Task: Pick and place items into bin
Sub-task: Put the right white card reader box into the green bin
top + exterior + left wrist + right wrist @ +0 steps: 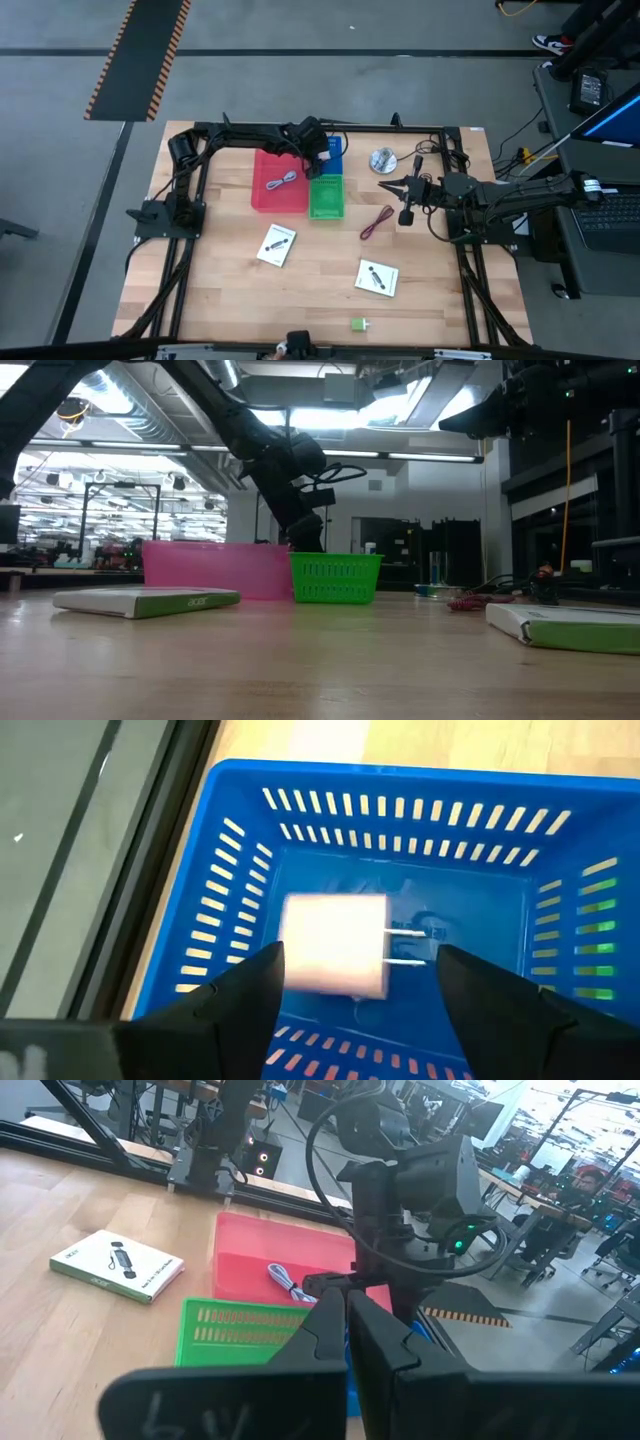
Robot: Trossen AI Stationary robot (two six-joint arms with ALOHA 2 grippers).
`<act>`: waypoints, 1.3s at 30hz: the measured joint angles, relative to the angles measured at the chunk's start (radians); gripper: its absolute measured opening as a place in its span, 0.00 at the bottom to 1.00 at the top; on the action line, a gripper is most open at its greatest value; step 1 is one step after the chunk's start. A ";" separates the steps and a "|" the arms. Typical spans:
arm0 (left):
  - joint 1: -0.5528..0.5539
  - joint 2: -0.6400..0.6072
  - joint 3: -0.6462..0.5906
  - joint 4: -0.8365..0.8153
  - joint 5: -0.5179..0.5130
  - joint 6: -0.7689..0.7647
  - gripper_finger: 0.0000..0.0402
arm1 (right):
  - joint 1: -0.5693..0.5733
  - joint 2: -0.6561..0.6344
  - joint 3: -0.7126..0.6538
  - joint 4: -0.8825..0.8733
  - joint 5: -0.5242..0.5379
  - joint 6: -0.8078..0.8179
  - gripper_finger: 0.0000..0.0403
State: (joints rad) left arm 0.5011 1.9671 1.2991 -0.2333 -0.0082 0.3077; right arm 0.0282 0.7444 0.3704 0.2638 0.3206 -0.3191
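Over at the far left of the row of bins, the pink bin (279, 182) holds a grey-blue cable (281, 182) on its floor. Nearer on the table (220, 290), a white card (277, 245) lies flat on the wood, just in front of the pink bin. Just right of the pink bin stand the blue bin (240, 830) at the far side and the green bin (326, 197) on its near side, touching it. The left gripper (355, 982) hangs over the blue bin with its fingers spread wide and nothing between them; a pale pink block (336, 944) with two metal prongs shows blurred just beyond the fingertips, above the blue floor, and whether it has reached that floor cannot be told. Right of the green bin a dark red cable (376, 222) lies loose on the wood, and a round silver disc (383, 160) sits farther back. Toward the near edge a second white card (378, 277) lies flat, with a tiny green block (359, 324) nearer still. On the right, the right gripper (347, 1328) hovers above the table beside the dark red cable, its fingers pressed together and empty.
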 joint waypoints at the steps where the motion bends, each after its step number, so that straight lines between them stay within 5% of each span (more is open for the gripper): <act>1: 0.000 0.000 0.000 0.000 0.000 0.000 0.63 | 0.000 0.000 0.000 0.000 0.000 0.000 0.00; 9: -0.007 -0.024 0.016 -0.002 0.027 -0.009 0.63 | 0.000 0.000 0.000 0.000 0.000 0.000 0.00; 17: -0.089 -0.190 0.017 -0.032 0.033 0.040 0.63 | 0.000 0.000 0.000 -0.012 0.000 0.000 0.00; 30: -0.207 -0.462 0.017 -0.399 0.062 -0.127 0.63 | 0.000 -0.001 0.000 -0.042 0.000 0.000 0.00; 39: -0.307 -0.466 -0.165 -0.206 0.090 -0.245 0.63 | 0.000 0.000 0.000 -0.068 -0.003 0.037 0.00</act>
State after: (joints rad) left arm 0.1944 1.5009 1.1339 -0.4393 0.0818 0.0630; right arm 0.0283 0.7441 0.3706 0.1962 0.3174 -0.2819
